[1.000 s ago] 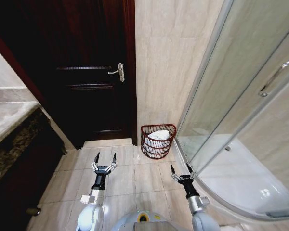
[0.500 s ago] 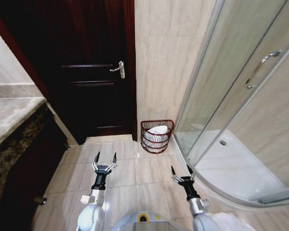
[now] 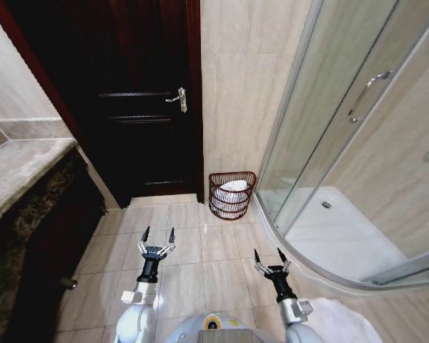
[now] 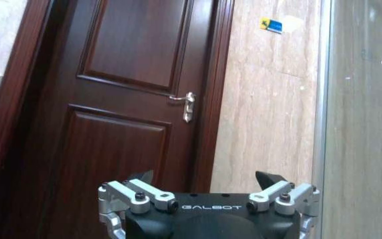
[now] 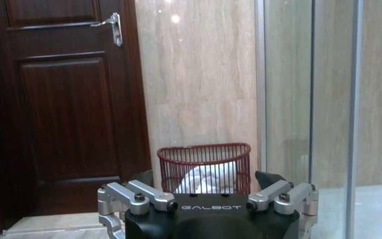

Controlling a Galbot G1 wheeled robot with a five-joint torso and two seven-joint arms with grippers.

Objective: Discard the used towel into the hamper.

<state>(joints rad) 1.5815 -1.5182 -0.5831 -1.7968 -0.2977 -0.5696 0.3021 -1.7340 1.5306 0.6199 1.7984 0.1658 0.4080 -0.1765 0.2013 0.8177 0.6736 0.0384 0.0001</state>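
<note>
**Robot Body: Visible Hardware**

The left gripper (image 3: 157, 235) and right gripper (image 3: 267, 256) were of identical build. Each had a matte black housing printed with "GALBOT" in pale lettering. Silver metal linkage brackets sat at both sides of the housing, fastened with dark round-headed screws. Each finger ended in a slim black pointed tip. Behind each gripper, a narrow black wrist section joined a light grey forearm segment with a blocky silver fitting. The torso top was rounded, white-grey, and carried a small yellow-orange marking at its centre.
</note>
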